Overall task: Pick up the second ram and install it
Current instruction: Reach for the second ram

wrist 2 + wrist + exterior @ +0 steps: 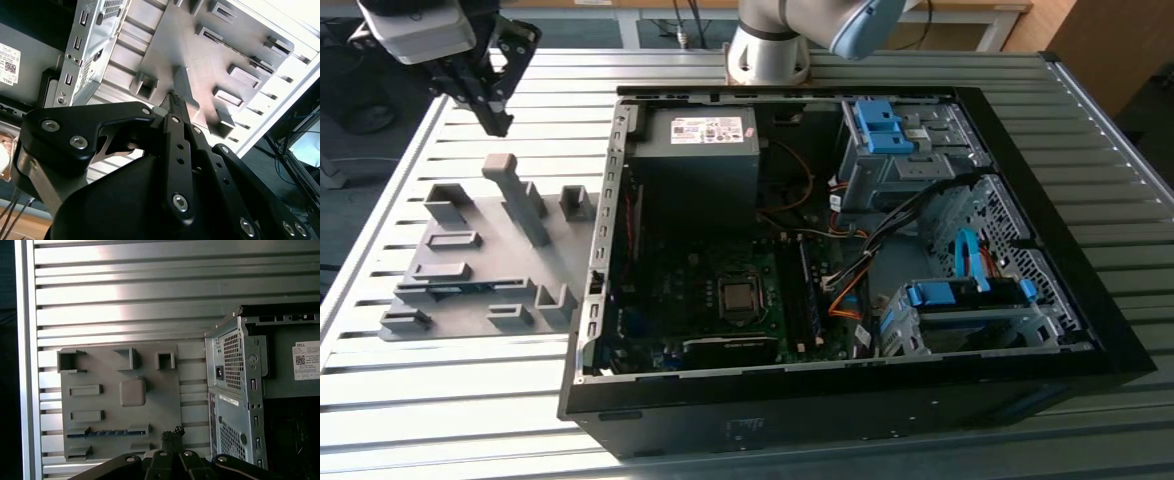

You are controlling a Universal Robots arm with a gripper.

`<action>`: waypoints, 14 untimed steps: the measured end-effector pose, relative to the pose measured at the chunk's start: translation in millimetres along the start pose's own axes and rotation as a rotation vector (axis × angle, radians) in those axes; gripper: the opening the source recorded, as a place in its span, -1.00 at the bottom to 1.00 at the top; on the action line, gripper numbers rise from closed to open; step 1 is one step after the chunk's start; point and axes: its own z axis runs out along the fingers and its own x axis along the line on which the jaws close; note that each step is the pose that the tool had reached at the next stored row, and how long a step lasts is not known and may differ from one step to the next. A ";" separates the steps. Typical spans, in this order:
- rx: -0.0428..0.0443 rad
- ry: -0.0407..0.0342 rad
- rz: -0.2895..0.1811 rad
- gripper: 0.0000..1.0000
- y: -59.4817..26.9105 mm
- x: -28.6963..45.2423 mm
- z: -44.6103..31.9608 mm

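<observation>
Gripper (496, 126) hung over the desk (454, 400) by the grey fixture plate (165, 390) — fingers (178, 140) pinched together, holding nothing. The second ram (107, 432) sat untouched in a plate slot, beside the open PC case (854, 412).

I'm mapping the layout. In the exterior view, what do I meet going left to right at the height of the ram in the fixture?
ram → case wall → processor socket → blue drive clip
</observation>
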 end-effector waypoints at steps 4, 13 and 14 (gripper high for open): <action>0.0000 0.0000 0.000 -0.79 -0.7 4.6 0.0; 0.0001 0.0000 0.000 -0.79 -3.9 22.5 -0.1; 0.0000 0.0000 0.000 -0.79 -4.4 23.7 -0.1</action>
